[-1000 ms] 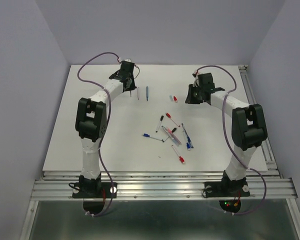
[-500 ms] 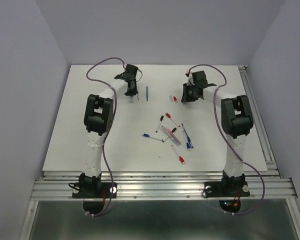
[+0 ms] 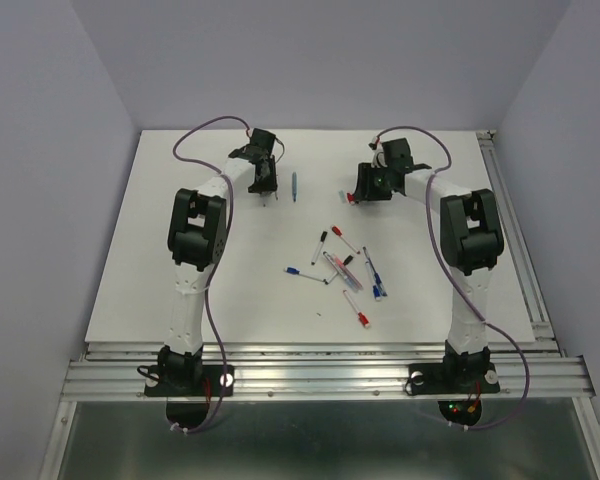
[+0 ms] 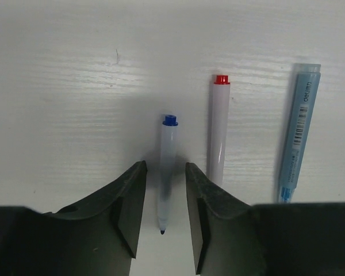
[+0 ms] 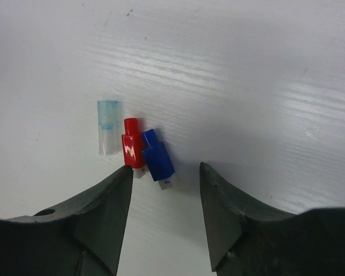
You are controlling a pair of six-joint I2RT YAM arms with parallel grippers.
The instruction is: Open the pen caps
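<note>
In the right wrist view a red cap (image 5: 133, 148), a blue cap (image 5: 157, 160) and a clear pale-blue cap (image 5: 108, 126) lie side by side on the white table. My right gripper (image 5: 165, 168) is open just above them, and the blue cap is at the mouth of the jaws. In the top view my right gripper (image 3: 363, 192) is beside the red cap (image 3: 350, 198). My left gripper (image 4: 164, 167) is open, its jaws straddling an uncapped white pen barrel with a blue end (image 4: 168, 155) that lies on the table with a gap on each side. In the top view my left gripper (image 3: 269, 192) is at the back left.
A white barrel with a red end (image 4: 218, 132) and a pale-blue pen (image 4: 299, 132) lie right of the left gripper. Several capped pens lie in a loose pile (image 3: 345, 265) mid-table, and one red-capped pen (image 3: 361, 318) lies nearer. A metal rail (image 3: 510, 220) runs along the right edge.
Both arms have come down. The left gripper now sits over the barrels. The right gripper has shifted left over the loose caps.
</note>
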